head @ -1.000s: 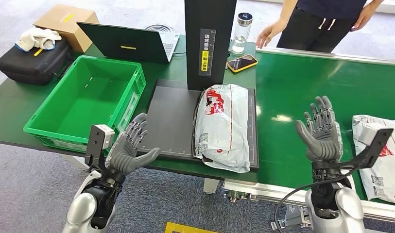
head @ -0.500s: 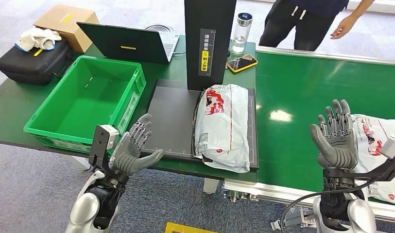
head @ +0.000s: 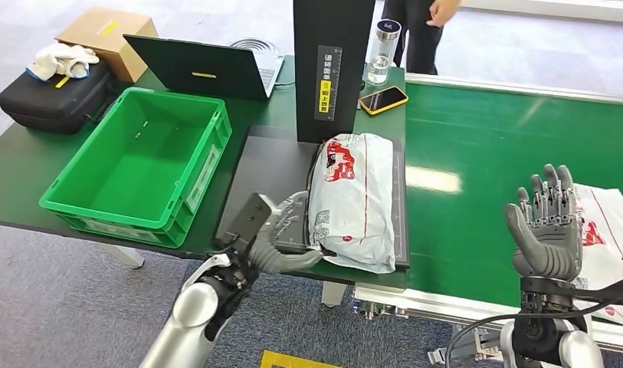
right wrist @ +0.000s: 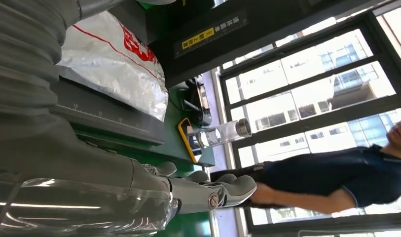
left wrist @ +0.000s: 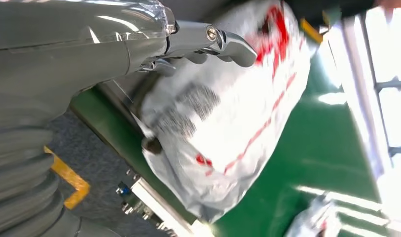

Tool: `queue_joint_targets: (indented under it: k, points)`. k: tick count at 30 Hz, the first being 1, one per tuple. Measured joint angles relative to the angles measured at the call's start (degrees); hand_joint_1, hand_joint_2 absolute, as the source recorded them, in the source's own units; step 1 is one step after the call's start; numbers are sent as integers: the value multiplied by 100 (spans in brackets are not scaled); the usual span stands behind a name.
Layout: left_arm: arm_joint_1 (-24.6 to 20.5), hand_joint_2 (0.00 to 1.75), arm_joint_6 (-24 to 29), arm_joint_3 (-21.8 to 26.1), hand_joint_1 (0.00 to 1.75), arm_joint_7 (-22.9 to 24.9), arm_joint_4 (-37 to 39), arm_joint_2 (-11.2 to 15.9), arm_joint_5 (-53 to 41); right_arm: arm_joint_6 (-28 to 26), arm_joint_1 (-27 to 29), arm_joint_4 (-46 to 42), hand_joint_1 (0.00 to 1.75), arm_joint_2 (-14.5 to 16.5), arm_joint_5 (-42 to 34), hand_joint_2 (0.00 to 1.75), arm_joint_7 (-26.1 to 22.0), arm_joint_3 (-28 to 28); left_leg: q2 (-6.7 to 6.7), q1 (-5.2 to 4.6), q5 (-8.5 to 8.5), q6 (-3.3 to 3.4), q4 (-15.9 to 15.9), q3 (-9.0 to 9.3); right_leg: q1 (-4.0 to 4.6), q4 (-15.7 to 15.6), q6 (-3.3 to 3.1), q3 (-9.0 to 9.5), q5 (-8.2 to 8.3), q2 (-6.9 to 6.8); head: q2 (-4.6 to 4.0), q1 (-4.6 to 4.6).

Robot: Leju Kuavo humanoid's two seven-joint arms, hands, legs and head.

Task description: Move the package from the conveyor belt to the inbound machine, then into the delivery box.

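Package (head: 352,198) sits on the inbound machine (head: 273,184) platform, so step in hand looks like the transfer to the delivery box (head: 136,157). Left hand (head: 281,234) is at the package's near-left edge, fingers (head: 294,216) spread and just beside or touching the bag; no grip yet. Right hand (head: 545,230) is raised over the conveyor belt (head: 477,169), fingers apart, holding nothing. Next: close on the bag, lift, carry left over the box wall. Package's long axis runs away from the fingers, red print at the far end.

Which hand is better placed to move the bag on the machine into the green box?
Left hand: beside the white plastic package, nearer the green crate. Right hand is raised over the belt.
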Motion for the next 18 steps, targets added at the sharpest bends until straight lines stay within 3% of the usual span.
queue_joint_targets:
  k: [5, 12, 18]
  points:
    - [-545, 175, 188, -491, 0, -71, 1029, -277, -332, 100, 83, -179, 0, 67, 96, 175, 0, -100, 3, -1, 0, 0, 0, 0, -2, 0, 0, 0, 0, 4, -1, 1]
    - [-863, 175, 500, -893, 0, -103, 1763, -537, -558, 94, 126, -266, 0, 87, 345, 175, -169, -164, 2, -2, 0, 0, 0, 0, -2, 0, 0, -1, 0, 2, 0, 0]
    - [-1035, 175, 748, -1120, 0, -106, 2024, -631, -659, -654, 247, -508, 0, 103, 1759, 175, -402, -231, 2, -1, 0, 0, -1, 1, -2, 0, 0, -1, 0, 3, 0, 0]
